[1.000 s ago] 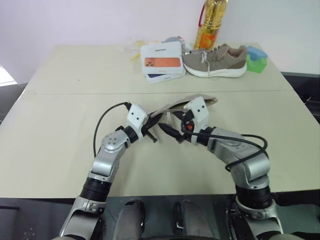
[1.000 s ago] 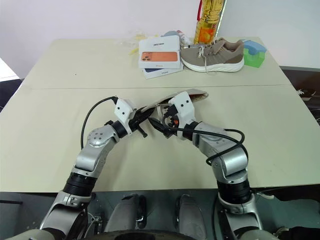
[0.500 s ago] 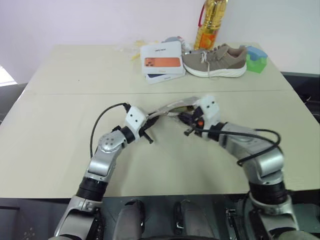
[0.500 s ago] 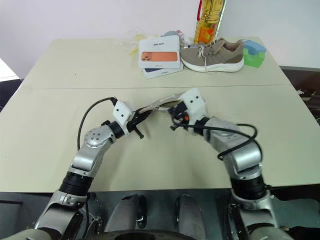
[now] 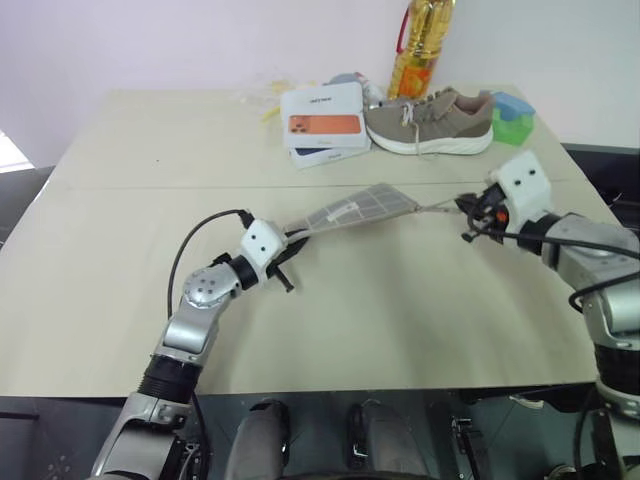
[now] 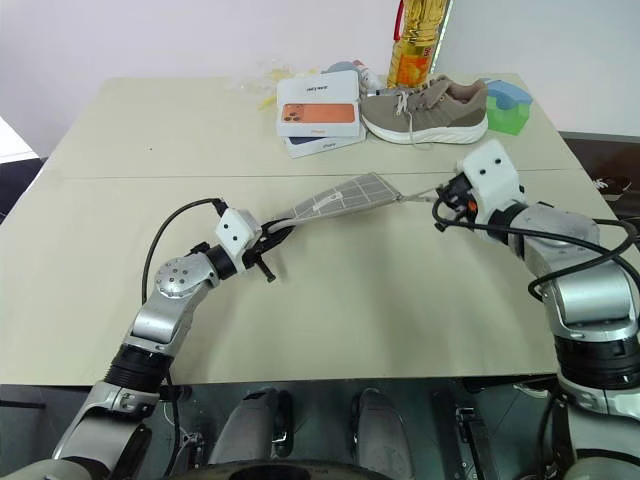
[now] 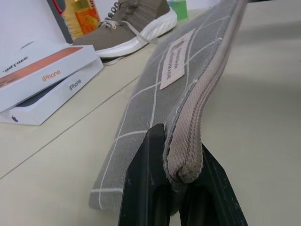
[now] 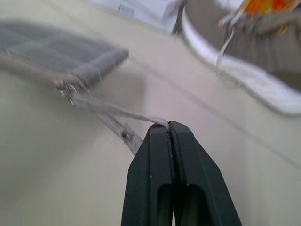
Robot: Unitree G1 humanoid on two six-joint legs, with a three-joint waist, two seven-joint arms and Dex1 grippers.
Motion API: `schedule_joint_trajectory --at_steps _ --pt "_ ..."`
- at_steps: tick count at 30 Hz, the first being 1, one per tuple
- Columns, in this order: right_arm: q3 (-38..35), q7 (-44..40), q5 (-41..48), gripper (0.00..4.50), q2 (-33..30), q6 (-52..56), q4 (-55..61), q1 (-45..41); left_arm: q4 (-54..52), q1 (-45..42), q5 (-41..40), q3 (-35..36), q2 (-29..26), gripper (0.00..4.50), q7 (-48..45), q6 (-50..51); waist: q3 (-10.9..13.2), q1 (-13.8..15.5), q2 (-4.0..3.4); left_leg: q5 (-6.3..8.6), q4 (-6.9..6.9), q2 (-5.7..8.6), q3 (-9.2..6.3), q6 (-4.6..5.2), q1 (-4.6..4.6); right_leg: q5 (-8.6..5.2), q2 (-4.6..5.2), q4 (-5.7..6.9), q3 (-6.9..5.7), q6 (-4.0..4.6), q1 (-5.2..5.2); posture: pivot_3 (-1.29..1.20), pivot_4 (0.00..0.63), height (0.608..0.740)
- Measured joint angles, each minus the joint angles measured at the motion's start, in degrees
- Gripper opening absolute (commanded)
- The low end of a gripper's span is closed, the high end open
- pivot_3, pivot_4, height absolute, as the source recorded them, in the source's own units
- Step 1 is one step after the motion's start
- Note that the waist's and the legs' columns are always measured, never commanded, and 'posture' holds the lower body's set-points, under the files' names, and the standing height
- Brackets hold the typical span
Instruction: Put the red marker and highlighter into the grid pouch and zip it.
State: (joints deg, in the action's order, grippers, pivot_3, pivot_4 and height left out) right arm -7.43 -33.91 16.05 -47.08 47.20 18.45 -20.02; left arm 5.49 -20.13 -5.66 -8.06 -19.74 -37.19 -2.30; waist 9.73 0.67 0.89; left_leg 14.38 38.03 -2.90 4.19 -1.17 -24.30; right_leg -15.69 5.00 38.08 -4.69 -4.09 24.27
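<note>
grid pouch (image 5: 352, 211) held edge-up, long axis left-right

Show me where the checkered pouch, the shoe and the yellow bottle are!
grid pouch (image 5: 350, 210), left eye view, middle of its grey checked side.
shoe (image 5: 440, 118), left eye view, its tan side.
yellow bottle (image 5: 418, 55), left eye view, its lower body.

Free room and obstacles. The grid pouch (image 5: 350, 211), stretched between my left end effector (image 5: 288, 243) and my right end effector (image 5: 467, 211), bars the middle of the surface (image 5: 400, 310). Nearer me the surface lies bare. Beyond the pouch stand the phone boxes (image 5: 322, 123), a shoe (image 5: 430, 122), an oil bottle (image 5: 420, 45) and a green block (image 5: 513, 120).
</note>
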Motion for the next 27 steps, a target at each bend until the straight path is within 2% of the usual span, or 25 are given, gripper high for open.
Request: schedule_joint_trajectory --at_steps 1,4,10,13,18,27 --pt "0.02 -0.7 0.08 0.04 -0.34 0.0 0.29 1.27 0.04 0.44 -0.01 0.0 -0.33 0.0 -0.2 0.06 0.0 -0.11 0.0 0.0 0.0 -0.01 0.01 0.0 0.01 0.0 0.0 0.0 0.01 0.0 0.0 0.0 0.15 0.724" --pt "-0.13 -3.38 1.44 0.85 -1.32 0.0 2.41 4.32 0.02 1.59 -0.91 0.19 -1.12 1.04 -1.64 0.96 0.0 -0.15 0.0 0.0 0.0 -0.04 -0.02 0.0 0.02 0.0 -0.04 0.01 0.0 0.0 0.0 0.0 0.15 0.724" --pt "-0.06 -9.0 2.28 3.92 -3.94 -3.92 4.84 14.11 -2.85 5.47 -5.05 3.33 -5.51 4.06 -4.7 6.74 0.0 0.01 0.0 0.03 0.0 -0.02 -0.01 0.05 -0.01 -0.01 0.0 -0.05 0.01 -0.01 0.0 0.0 0.15 0.724" --pt "-0.74 -10.4 2.45 3.92 -3.19 -8.39 5.35 16.98 -4.81 8.53 -6.79 5.24 -6.67 4.06 -5.45 8.83 0.0 -0.05 0.0 0.03 0.0 -0.03 -0.01 0.05 0.02 -0.01 -0.01 -0.04 0.01 -0.01 -0.01 0.0 0.15 0.724" --pt "-5.37 -9.5 5.02 3.92 2.87 -13.19 4.64 19.23 -5.72 13.79 -9.9 11.38 -9.11 4.06 -4.24 13.35 0.0 -0.02 0.01 0.03 0.01 -0.04 0.01 0.05 0.02 -0.01 -0.01 -0.03 0.02 -0.01 -0.01 0.0 0.15 0.724" --pt "-11.7 -9.22 7.39 3.92 8.08 -19.01 -2.19 22.5 -6.81 18.26 -10.05 16.7 -12.82 4.06 -3.25 12.97 -0.01 -0.18 0.0 0.03 0.0 -0.05 0.03 0.04 0.09 -0.01 -0.01 -0.02 0.03 0.0 -0.04 0.0 0.15 0.724"
